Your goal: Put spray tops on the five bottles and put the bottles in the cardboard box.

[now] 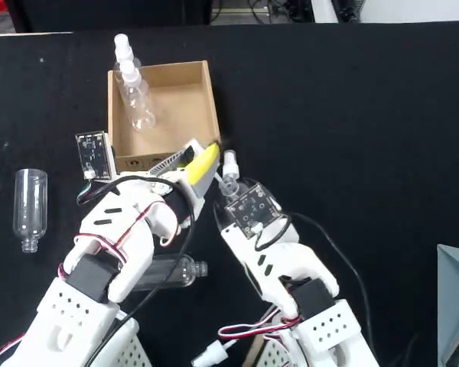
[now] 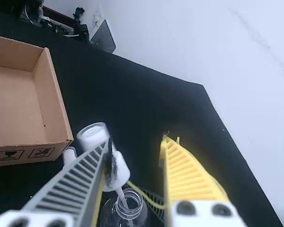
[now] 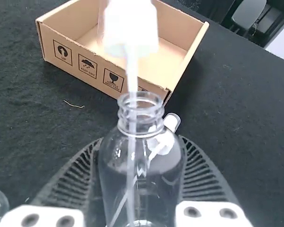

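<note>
The right gripper [image 3: 139,153] is clenched on a clear bottle [image 3: 142,177], one dark ribbed finger on each side of its body and the open neck pointing away from the wrist. A spray top [image 3: 128,26] hangs above that neck. Its white tube runs down through the opening into the bottle, and its collar is not yet down on the threads.

The left gripper [image 2: 136,143] is beside this top with its jaws apart. The yellow finger stands clear of the top. The grey finger crosses in front of the collar, and I cannot tell whether it touches.

The cardboard box [image 1: 206,107] lies just past both grippers' fingertips, on the grey finger's side of the left one, its near corner close to the grey finger. In it, at the corner farthest from the grippers, two capped bottles [image 1: 138,95] lean together with their heads above the rim.

Behind the left gripper, under that arm, a bare bottle [image 1: 176,271] lies on the black table [image 1: 352,115]. An uncapped bottle [image 1: 29,200] lies well off to the left arm's outer side. A loose top [image 1: 210,354] lies between the two arm bases.
</note>
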Controlling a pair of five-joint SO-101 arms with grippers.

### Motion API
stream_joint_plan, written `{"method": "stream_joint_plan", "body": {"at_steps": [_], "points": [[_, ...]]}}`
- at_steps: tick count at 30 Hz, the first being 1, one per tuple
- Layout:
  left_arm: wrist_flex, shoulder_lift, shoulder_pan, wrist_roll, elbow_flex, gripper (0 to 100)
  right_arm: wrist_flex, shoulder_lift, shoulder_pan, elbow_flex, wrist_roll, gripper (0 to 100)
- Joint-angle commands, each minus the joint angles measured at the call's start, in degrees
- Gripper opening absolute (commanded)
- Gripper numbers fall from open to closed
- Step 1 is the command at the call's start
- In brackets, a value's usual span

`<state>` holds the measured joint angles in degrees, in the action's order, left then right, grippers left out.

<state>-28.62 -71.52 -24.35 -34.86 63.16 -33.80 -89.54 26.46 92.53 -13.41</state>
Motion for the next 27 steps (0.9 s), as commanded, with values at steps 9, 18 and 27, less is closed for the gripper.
{"method": "stream_joint_plan", "body": {"at_steps": [9,18,27], "points": [[1.14,-0.97,-0.04,-0.53,-2.24,16,1.76,-1.54,0.97,-1.98,0.26,12.1],[0.79,-0.97,3.74,-0.53,-5.58,16,6.95,-1.54,0.62,-1.01,0.26,12.1],[0.79,-5.19,8.31,-0.53,-6.37,16,6.95,-1.54,0.62,-1.01,0.26,12.1]]}}
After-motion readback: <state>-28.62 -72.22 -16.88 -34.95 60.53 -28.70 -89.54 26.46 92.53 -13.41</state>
